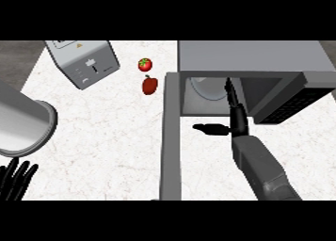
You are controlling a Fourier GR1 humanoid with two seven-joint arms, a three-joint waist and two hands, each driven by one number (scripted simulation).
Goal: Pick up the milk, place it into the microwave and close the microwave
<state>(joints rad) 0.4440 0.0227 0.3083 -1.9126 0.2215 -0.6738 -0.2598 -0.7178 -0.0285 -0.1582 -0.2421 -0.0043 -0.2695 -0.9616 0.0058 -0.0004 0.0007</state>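
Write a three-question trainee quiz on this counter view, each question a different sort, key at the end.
1. True or false: the microwave door is shut.
2. Which robot hand reaches into the microwave cavity? A) left B) right C) both
3. Fill in: the two red items on the counter lie between the microwave and the ____.

Key:
1. False; the door stands open toward the view's lower edge.
2. B; the right robot hand is inside, while the left robot hand rests open at the lower left.
3. Toaster; the tomato and red pepper sit beside it.
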